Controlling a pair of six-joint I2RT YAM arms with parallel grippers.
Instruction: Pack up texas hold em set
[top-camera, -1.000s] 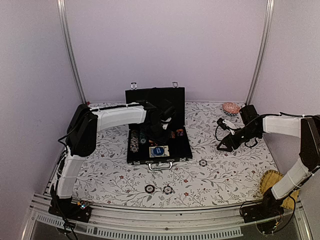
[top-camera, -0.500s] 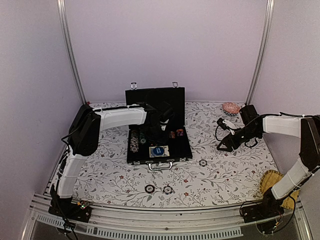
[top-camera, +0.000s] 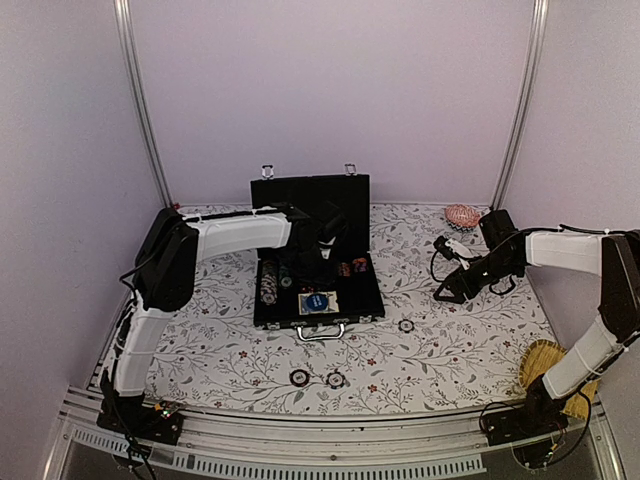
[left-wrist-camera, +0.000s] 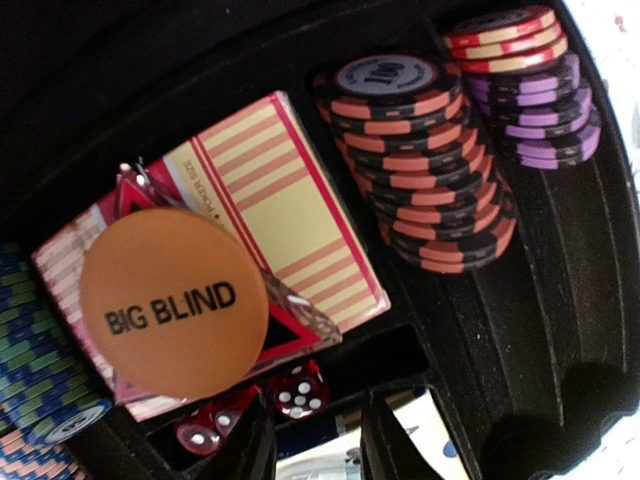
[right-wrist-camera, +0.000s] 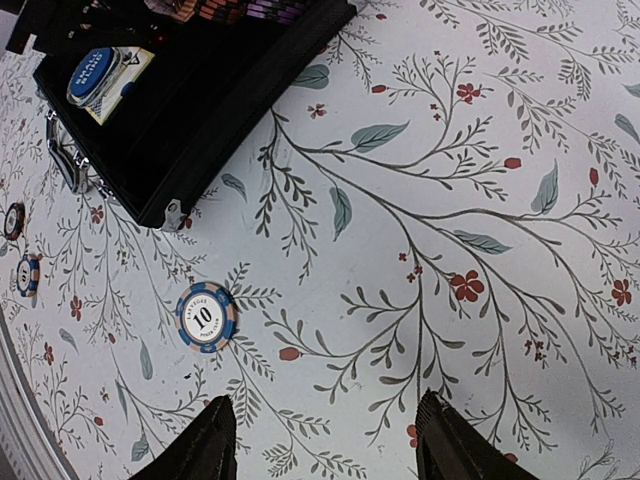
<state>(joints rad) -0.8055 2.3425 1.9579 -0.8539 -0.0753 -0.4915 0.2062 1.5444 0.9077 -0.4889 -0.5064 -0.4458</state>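
Chip (right-wrist-camera: 205, 317) sits clear of briefcase (right-wrist-camera: 200, 110) corner; left jaws parted, seemingly inside it

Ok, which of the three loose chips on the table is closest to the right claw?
The lone chip marked 10, off the briefcase's front-right corner; the other two chips sit paired, further left.

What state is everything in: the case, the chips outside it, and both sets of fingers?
Briefcase: open, lid upright.
Big Blind disc: lying on the cards inside.
Loose chips: flat on the table, unpacked.
Left fingers: open, empty.
Right fingers: open, empty, above the table.
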